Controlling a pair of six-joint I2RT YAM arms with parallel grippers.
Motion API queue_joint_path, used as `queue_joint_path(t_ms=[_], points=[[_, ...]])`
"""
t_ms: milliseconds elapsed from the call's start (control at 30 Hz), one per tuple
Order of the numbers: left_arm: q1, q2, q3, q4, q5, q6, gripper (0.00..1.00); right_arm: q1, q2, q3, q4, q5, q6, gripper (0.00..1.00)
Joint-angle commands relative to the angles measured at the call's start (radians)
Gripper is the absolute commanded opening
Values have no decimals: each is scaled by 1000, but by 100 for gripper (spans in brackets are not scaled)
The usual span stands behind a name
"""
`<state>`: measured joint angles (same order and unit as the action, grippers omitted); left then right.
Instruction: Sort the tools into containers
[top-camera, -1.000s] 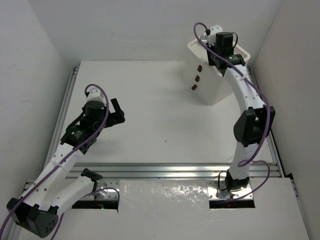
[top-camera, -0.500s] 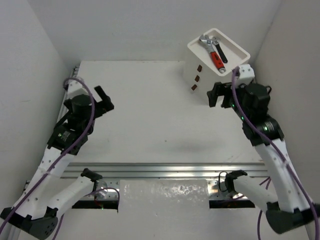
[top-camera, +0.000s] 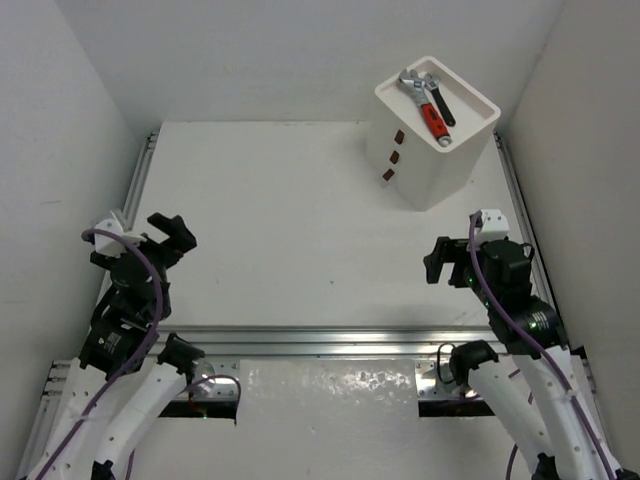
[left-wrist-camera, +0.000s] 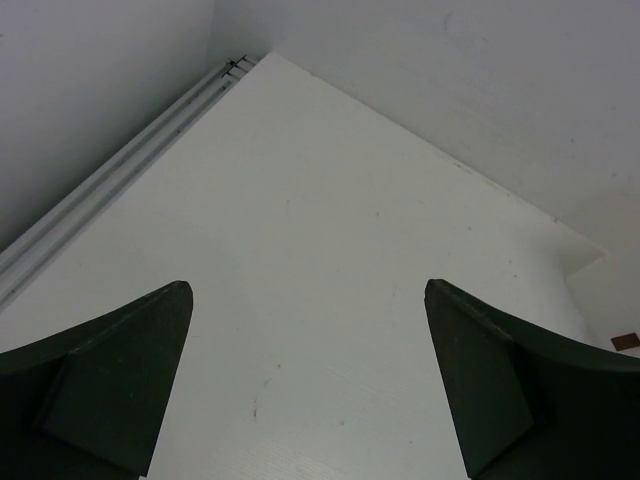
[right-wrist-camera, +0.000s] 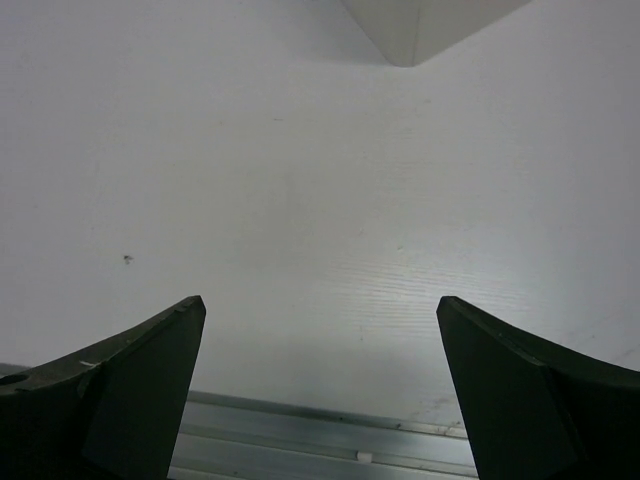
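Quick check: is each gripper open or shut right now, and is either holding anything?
Left gripper: open, holding nothing.
Right gripper: open, holding nothing.

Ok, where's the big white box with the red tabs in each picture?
Top external: the white box stands at the far right of the table, with two wrenches on top.
Left wrist: only a sliver at the right edge, with one red tab showing.
Right wrist: just its bottom corner, at the top edge.
Shared landmark: the white table beneath it.

Drawer unit (right-wrist-camera: 410, 25) cropped at 12 o'clock of right wrist view, one corner showing; drawer interiors hidden.
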<state>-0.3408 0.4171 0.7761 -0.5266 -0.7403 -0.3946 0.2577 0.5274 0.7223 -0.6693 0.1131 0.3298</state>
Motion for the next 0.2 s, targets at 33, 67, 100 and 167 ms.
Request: queue_joint_path(t_ms=[33,67,100,167], points=[[3,21,-3,85,15,28,100,0,-49,-32,30,46,26,99],[3,31,-1,85,27,28,100,-1,-46,-31,25,48,25,99],[3,40,2,79,32,28,100,-2,-31,-24,20,51,26,99],[3,66,5,71,39,28,100,0,-11,-12,13,45,28,99]])
